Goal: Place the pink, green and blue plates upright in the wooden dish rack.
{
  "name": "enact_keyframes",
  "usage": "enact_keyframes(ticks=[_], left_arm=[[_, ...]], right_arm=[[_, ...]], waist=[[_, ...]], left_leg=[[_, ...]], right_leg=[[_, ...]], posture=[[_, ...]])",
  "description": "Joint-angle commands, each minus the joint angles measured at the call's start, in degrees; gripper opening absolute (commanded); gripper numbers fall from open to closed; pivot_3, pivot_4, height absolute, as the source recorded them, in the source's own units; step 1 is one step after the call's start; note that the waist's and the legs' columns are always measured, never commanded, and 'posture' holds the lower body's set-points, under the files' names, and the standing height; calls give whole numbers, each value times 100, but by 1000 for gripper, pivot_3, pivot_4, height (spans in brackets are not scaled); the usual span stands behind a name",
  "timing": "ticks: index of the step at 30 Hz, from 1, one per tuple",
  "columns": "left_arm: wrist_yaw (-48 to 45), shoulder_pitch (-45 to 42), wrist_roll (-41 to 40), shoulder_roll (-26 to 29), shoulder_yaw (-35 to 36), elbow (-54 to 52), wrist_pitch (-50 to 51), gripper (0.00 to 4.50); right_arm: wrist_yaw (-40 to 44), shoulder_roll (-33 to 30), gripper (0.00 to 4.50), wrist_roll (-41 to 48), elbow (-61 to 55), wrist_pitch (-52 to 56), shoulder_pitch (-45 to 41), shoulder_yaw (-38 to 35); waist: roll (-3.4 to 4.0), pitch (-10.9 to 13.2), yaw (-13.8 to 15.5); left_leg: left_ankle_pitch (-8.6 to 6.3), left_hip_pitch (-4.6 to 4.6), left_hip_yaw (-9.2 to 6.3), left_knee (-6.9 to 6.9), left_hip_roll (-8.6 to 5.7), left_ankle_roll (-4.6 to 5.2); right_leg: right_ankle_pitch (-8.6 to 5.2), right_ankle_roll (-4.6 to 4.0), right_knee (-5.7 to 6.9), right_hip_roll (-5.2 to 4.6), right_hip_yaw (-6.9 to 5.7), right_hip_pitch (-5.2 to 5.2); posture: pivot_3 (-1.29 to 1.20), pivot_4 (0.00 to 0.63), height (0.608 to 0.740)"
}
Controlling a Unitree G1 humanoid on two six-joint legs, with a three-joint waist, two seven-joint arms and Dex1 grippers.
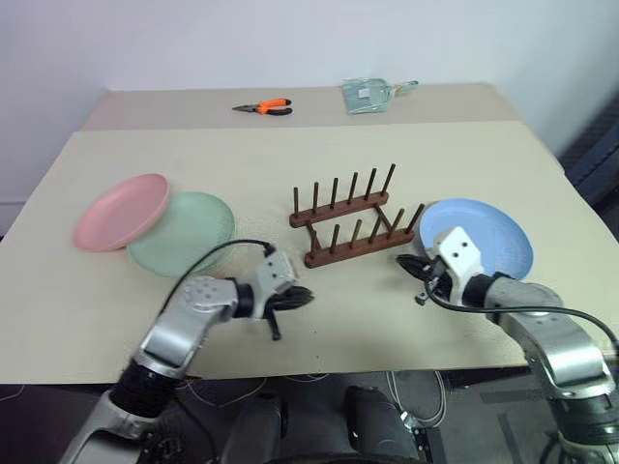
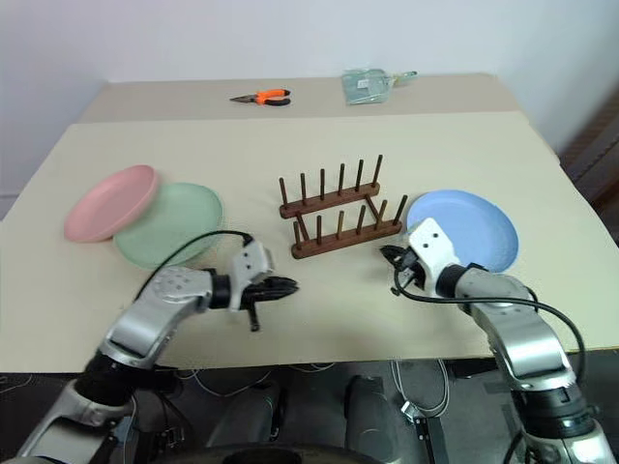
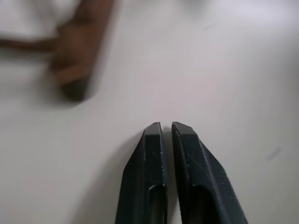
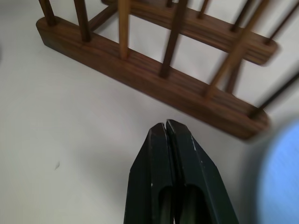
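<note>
Both hands hover low over the desk [image 1: 290, 155] with fingers pressed together, holding nothing: the left hand [image 1: 300, 298] just short of the wooden dish rack [image 1: 353, 217], the right hand [image 1: 410, 262] at the rack's other end. The blue plate [image 1: 484, 232] lies flat just beyond the right hand. Well off to the left hand's outer side, the pink plate [image 1: 121, 211] overlaps the green plate [image 1: 189, 232]. A teal dustpan lies farthest back.
</note>
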Motion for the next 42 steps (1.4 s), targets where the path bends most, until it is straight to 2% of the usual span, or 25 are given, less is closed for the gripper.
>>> enact_keyframes(ticks=[1, 6, 13, 19, 23, 27, 29, 32, 34, 37, 38, 39, 41, 42], left_arm=[[591, -54, 386, -115, -197, 108, 181, 221], [1686, -446, 845, -494, 10, 1100, 3, 221], [2106, -1016, 848, -678, 201, 2241, -568, 221], [2406, -1424, 890, -782, 349, 3121, -1023, 221], [2376, -1460, 874, -773, 402, 3227, -1108, 221], [2197, -1249, 838, -634, 372, 2869, -1059, 221], [2057, -1068, 667, -569, 461, 2457, -915, 221], [1602, -559, -635, -688, 1365, 1071, -694, 1066], [1778, -483, -1214, -864, 1985, 579, -472, 2035], [4054, -1118, -1288, -1354, 3721, 657, -722, 3527], [4886, -1392, -1363, -1543, 4283, 743, -832, 3965], [5680, -1615, -1610, -1785, 4871, 718, -910, 4480], [6806, -1896, -2245, -2267, 5765, 517, -1000, 4480], [7143, -1915, -2391, -2445, 5997, 357, -1069, 4480]], right_arm=[[-225, 135, 11, -380, 307, -92, -237, 254], [-668, 524, 11, -867, 1124, -246, -736, 485], [-1126, 880, 11, -1343, 2312, -819, -1450, 527], [-1107, 1121, 11, -1439, 2784, -1126, -1840, 527], [-1049, 1177, 11, -1448, 2769, -1181, -1857, 523], [-745, 1147, 11, -1285, 2407, -1195, -1723, 495], [-357, 1083, 536, -1031, 2026, -1137, -1600, 464], [458, 915, 1824, -227, 845, -703, -1293, 359], [695, 810, 2825, 88, 385, -408, -1196, 315], [1005, 601, 4264, 398, -237, -133, -1073, 373], [957, 601, 4500, 365, -277, -140, -1094, 382], [938, 618, 4500, 355, -243, -152, -1136, 394], [933, 655, 4500, 325, -118, -186, -1225, 448], [935, 678, 4500, 307, -42, -218, -1267, 479]], waist=[[1, -1, -1], [-1, -4, -12], [-4, -15, -55], [-3, -17, -153], [-2, -19, -179], [-1, -19, -191], [0, -19, -198], [2, -17, -203], [-4, -10, -174], [-19, -1, -70], [-29, 0, -51], [-39, -5, -51], [-39, -12, -71], [-39, -12, -66]], left_leg=[[0, 3, -1, -3, 0, 0], [2, 14, 0, 4, 0, -1], [5, 23, -3, 3, 0, -5], [8, 23, -4, 0, 1, -9], [8, 24, -4, -4, 1, -9], [8, 24, -4, -6, 2, -9], [8, 23, -3, -10, 2, -9], [7, 14, -3, -18, 4, -10], [6, 3, -9, -16, 4, -10], [8, -6, -28, 3, 1, -11], [8, -1, -35, 6, 2, -12], [8, 2, -36, 5, 1, -13], [6, 15, -34, -6, 3, -16], [6, 14, -30, -13, 1, -16]], right_leg=[[0, 0, 3, 1, 0, -1], [5, -8, 6, 2, 0, 8], [13, -7, 17, 7, -1, 7], [26, -1, 23, 8, -1, 4], [29, -5, 24, 9, -1, 0], [29, -5, 24, 9, -1, -1], [29, -6, 24, 9, 0, -4], [29, -6, 23, 8, 1, -16], [29, -6, 21, 7, 0, -22], [25, -1, 17, 6, -11, -12], [19, 9, 15, 7, -15, -5], [20, 6, 15, 9, -16, -4], [20, 11, 11, 8, -14, -1], [18, 16, 0, 5, -12, 0]], posture=[[0, 150, 740], [0, 150, 740], [0, 150, 740], [0, 150, 740], [0, 150, 740], [0, 150, 740], [0, 150, 740], [0, 150, 740], [0, 150, 740], [0, 150, 740], [0, 150, 740], [0, 150, 740], [0, 150, 740], [0, 150, 740]])
